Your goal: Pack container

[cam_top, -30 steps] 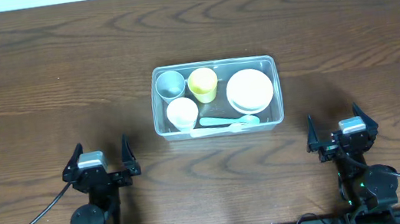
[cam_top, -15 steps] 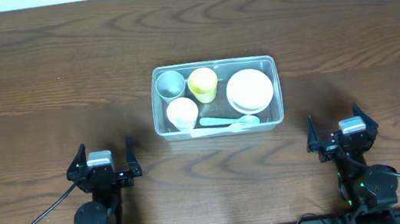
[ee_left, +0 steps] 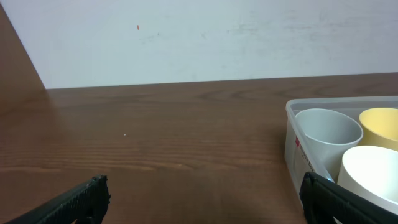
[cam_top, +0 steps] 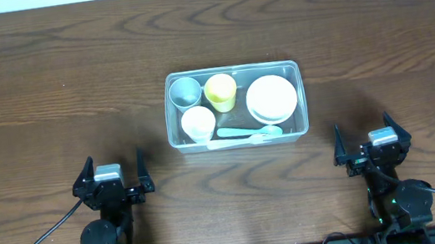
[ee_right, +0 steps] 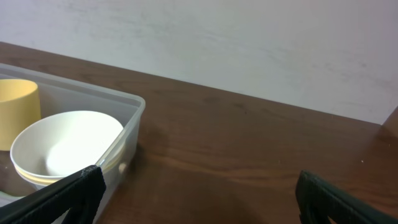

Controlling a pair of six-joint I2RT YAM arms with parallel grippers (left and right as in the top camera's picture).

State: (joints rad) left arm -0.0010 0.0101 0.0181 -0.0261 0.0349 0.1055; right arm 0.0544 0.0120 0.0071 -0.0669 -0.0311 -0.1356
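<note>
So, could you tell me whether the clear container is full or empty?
Nearly full: the container holds a grey cup, yellow cup, white cup, stacked bowls and spoons.

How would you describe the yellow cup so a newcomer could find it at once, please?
Find the clear container in the middle of the table. The yellow cup stands by its far wall, between a grey cup and white bowls; it alone is yellow.
</note>
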